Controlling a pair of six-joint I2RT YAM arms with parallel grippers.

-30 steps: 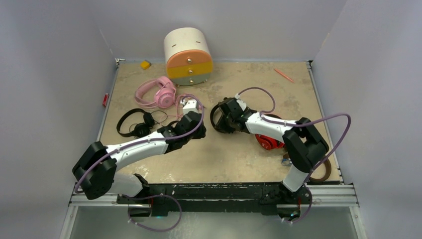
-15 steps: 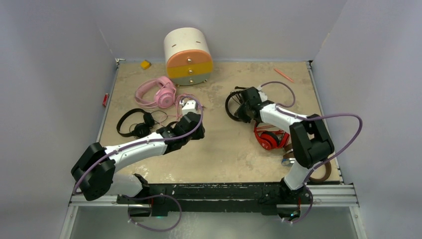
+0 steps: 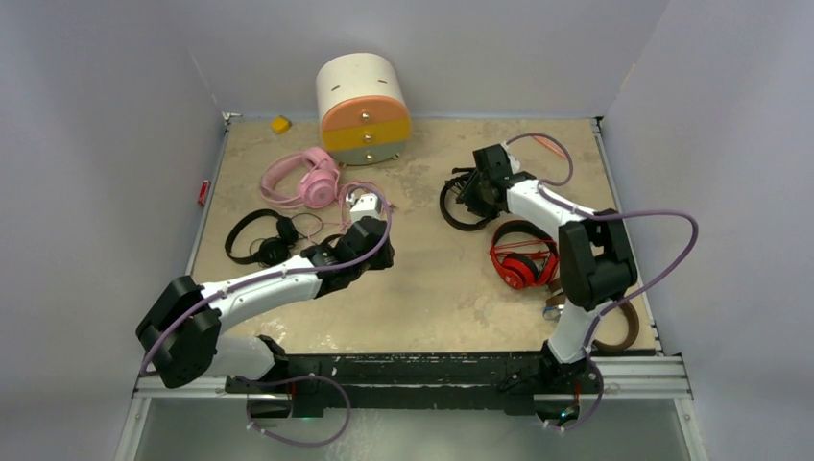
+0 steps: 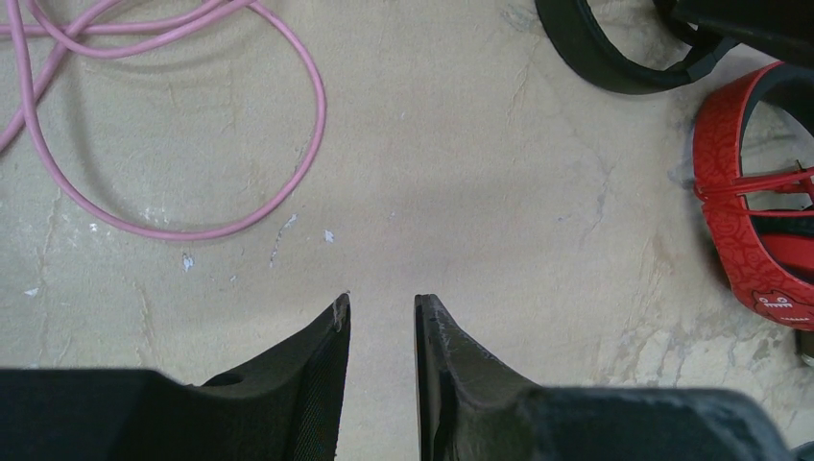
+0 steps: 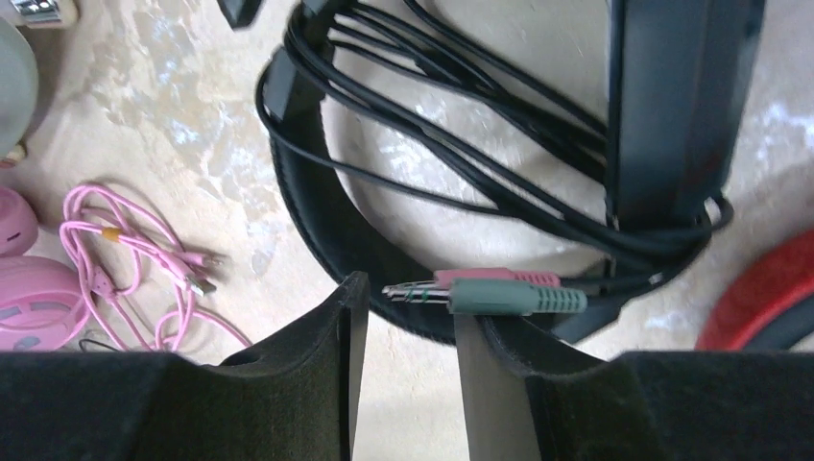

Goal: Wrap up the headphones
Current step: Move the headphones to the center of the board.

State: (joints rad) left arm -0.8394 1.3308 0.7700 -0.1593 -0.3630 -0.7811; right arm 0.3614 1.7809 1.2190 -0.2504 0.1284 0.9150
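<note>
Headphones, five in all, are spread over the table [image 3: 432, 307]; black headphones [image 3: 261, 237] are seen near the left edge, thin cable loose beside them; pink headphones [image 3: 302, 180] are placed behind those, toward the far left corner, and the pink cable [image 4: 173, 115] is looped loosely on the surface; left gripper [image 4: 382, 303] is held over bare tabletop near the middle, jaws set to a narrow gap, nothing between them; drawer box [image 3: 363, 108] is stood at the far edge, left of centre; second black headphones [image 3: 459, 204] are found right of centre, toward the far edge, cable gathered in several strands across the headband; right gripper [image 5: 408, 288] is set at that headband, jaws narrowly apart, pink and green jack plugs [image 5: 499, 293] laid across the fingertips; whether anything is clamped cannot be told; red headphones [image 3: 521, 259] are laid nearer the front, just beside the right arm; brown headphones [image 3: 614, 331] are partly hidden by that arm at the near right corner; orange stick [image 3: 547, 144] is noted near the far right corner.
</note>
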